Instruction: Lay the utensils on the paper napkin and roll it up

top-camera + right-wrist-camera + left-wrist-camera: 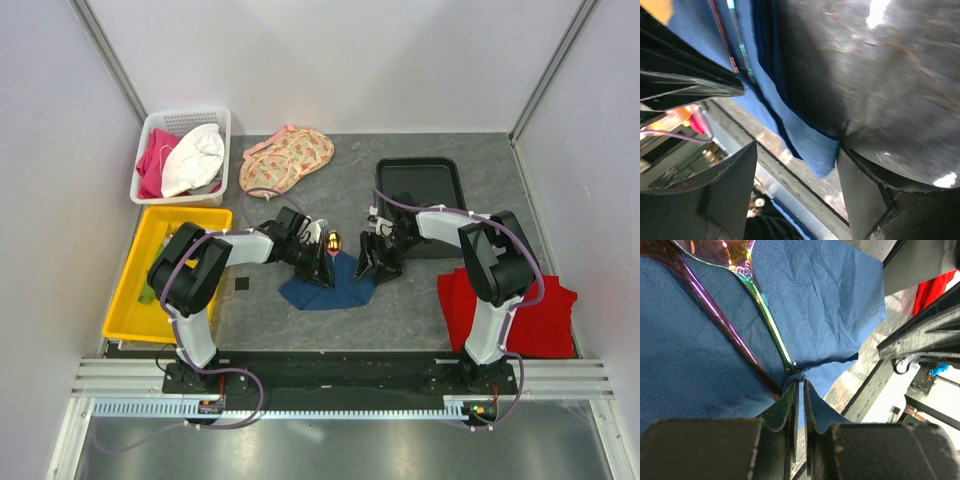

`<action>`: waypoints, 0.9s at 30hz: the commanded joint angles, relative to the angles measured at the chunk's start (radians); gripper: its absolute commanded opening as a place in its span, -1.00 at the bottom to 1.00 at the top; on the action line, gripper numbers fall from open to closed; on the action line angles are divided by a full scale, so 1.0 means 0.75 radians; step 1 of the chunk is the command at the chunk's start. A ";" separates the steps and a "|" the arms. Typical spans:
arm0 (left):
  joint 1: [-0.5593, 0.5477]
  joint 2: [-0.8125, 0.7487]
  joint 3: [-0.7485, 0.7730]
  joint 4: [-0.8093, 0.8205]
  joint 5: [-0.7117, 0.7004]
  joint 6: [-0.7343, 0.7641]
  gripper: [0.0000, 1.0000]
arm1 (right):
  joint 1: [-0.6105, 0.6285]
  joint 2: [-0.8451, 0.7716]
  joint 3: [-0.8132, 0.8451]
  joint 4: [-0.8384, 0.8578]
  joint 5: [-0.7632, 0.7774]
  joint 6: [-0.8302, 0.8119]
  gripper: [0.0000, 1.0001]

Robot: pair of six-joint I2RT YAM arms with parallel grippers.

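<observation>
The thin, dark navy-blue square paper napkin (335, 290) is lying rumpled on the grey speckled table (400, 320), at the centre between the two arms. The utensils (765, 314), slim pieces with dark, iridescent handles, are resting on it. Their handles are converging toward one edge of the sheet, and in the top view one shiny gold-coloured head is showing at the napkin's far tip.

The left gripper (801, 385) is sitting at the left part of the napkin with its jaws almost together. It is pinching a fold of the blue paper just where the handle ends meet. Whether the handles themselves are caught in that pinch cannot be told.

The right gripper (797, 146) is hanging over the napkin's right side with its jaws standing wide apart and gripping nothing. A blue corner of the sheet is poking up between its fingers (725, 195). That view is blurred.

A white slotted plastic basket (150, 125) holding pink and white cloths is sitting at the far left, with a peach floral fabric (287, 160) just to its right. A black rectangular tray (420, 175) is lying at the far right. A yellow plastic bin (165, 235) is standing at the left, and a bright red cloth (545, 315) is lying at the near right beside the right arm.
</observation>
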 commanded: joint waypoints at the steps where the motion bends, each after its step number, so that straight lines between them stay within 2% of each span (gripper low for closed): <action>1: 0.002 0.030 0.036 0.005 0.007 -0.023 -0.72 | 0.010 0.023 -0.013 0.143 -0.100 0.033 0.43; 9: 0.002 0.022 0.039 0.001 0.003 -0.019 -0.72 | 0.012 -0.081 -0.048 0.247 -0.198 0.092 0.30; 13: 0.006 0.026 0.039 0.001 -0.001 -0.017 -0.71 | 0.014 -0.083 -0.056 0.251 -0.227 0.118 0.01; 16: 0.006 0.030 0.036 -0.001 0.001 -0.021 -0.72 | 0.024 -0.054 -0.066 0.258 -0.259 0.139 -0.09; 18: 0.008 0.028 0.039 -0.001 -0.001 -0.021 -0.72 | 0.040 -0.046 -0.066 0.268 -0.270 0.145 -0.06; 20: 0.010 0.026 0.039 -0.001 0.003 -0.021 -0.72 | 0.048 -0.040 -0.068 0.266 -0.247 0.151 0.09; 22: 0.012 0.024 0.039 -0.001 0.003 -0.023 -0.72 | 0.048 -0.040 -0.072 0.239 -0.217 0.141 0.14; 27: 0.014 0.022 0.034 -0.005 0.003 -0.017 -0.72 | 0.036 -0.081 -0.082 0.127 -0.104 0.043 0.15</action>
